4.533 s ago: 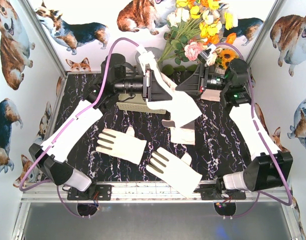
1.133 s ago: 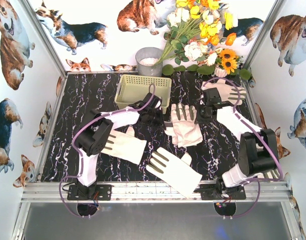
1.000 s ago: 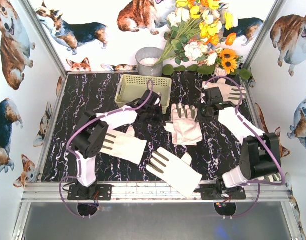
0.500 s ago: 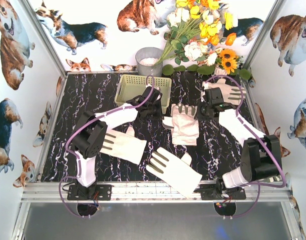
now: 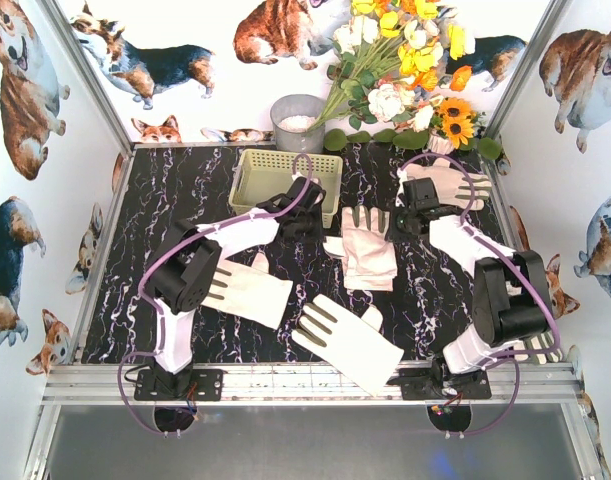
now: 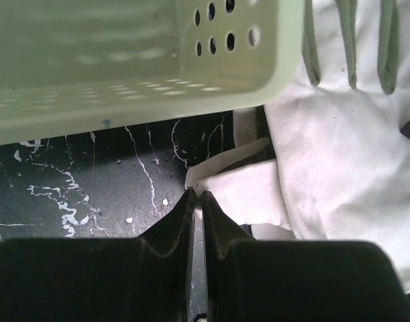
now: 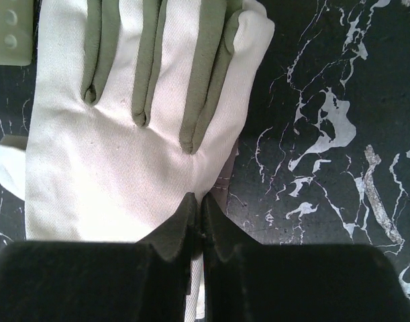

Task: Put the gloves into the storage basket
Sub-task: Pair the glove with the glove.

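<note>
A pale perforated storage basket (image 5: 247, 182) sits just beyond the left fingers (image 6: 190, 204), its near wall overhanging them in the wrist view. Behind it are a grey pot (image 5: 297, 122) and artificial flowers (image 5: 395, 50). Between the two sets of fingers lies a top glove (image 5: 370, 240), grey fingertips pointing away, with a white glove thumb sticking out from under its left edge on the black marbled surface (image 5: 165, 200). A far glove (image 5: 450, 185) lies just right of the right fingers (image 7: 188, 211). A left glove (image 5: 247, 290) and a front glove (image 5: 347, 342) lie well nearer the bases. The left fingers are pressed together on the thumb's tip, and the right fingers are pressed together on the top glove's right edge. Both forearms lie low, with the left arm (image 5: 235, 235) and right arm (image 5: 465, 245) bent sharply at the elbow
</note>
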{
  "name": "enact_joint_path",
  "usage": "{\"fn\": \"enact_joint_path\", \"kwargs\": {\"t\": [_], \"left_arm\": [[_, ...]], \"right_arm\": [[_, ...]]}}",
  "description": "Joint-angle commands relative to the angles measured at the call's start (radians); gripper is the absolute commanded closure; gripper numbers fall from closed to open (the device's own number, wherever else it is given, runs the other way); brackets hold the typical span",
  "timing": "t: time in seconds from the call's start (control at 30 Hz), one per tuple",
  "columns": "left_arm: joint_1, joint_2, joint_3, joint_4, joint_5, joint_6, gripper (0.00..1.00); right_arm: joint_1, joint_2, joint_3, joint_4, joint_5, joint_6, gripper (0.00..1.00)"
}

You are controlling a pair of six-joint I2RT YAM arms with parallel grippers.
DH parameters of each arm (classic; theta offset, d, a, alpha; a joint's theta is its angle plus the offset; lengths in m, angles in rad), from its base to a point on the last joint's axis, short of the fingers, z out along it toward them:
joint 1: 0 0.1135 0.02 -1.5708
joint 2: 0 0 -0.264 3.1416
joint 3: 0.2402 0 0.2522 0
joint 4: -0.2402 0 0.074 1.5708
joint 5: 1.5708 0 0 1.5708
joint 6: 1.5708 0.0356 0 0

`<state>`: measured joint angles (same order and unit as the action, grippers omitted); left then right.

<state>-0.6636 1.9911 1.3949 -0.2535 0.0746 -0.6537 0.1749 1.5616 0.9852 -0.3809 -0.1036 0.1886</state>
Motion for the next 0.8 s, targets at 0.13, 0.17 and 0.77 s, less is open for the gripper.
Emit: {"fn": "enact_joint_path", "kwargs": {"t": [0.13, 0.17, 0.77], "left_arm": [[0.001, 0.043, 0.005, 0.015, 0.009, 0.015, 1.00], [0.001, 0.046, 0.006, 0.015, 0.011, 0.016, 1.00], [0.000, 0.010, 0.008, -0.043, -0.074, 0.014, 0.78]], "right_arm": [[-0.005, 0.038, 0.000, 0.035, 0.041, -0.012, 1.00], [-0.005, 0.046, 0.001, 0.032, 0.042, -0.011, 1.00], [-0.005, 0.050, 0.047, -0.050, 0.018, -0.005, 0.52]]}}
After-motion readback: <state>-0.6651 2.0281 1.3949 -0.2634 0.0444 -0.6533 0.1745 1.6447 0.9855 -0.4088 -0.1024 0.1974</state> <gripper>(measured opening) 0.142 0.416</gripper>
